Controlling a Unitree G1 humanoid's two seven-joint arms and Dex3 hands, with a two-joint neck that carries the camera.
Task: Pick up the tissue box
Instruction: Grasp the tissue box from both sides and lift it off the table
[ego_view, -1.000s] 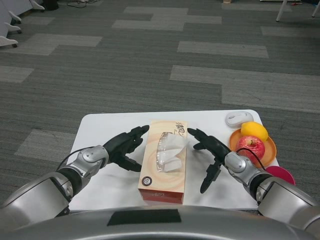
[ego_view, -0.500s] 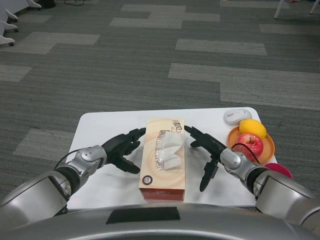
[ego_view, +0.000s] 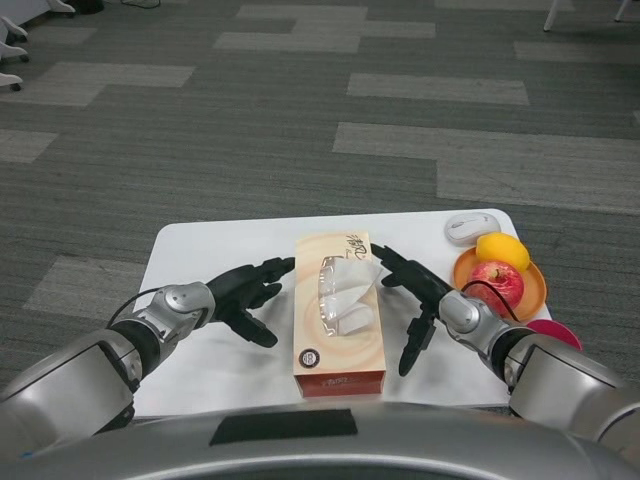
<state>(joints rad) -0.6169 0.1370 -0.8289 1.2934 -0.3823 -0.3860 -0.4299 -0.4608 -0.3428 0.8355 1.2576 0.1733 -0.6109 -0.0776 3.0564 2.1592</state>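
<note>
Head view: the tissue box (ego_view: 338, 315) lies lengthwise at the middle of the white worktop (ego_view: 200, 255). The left hand (ego_view: 243, 297) and right hand (ego_view: 412, 296) flank it, fingers spread, holding nothing, fingertips close to its sides.

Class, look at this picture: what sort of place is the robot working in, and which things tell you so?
Probably an office or a lab room. The floor is grey carpet in office-style tiles, a computer mouse lies on the white table, and chair legs show at the far left edge.
</note>
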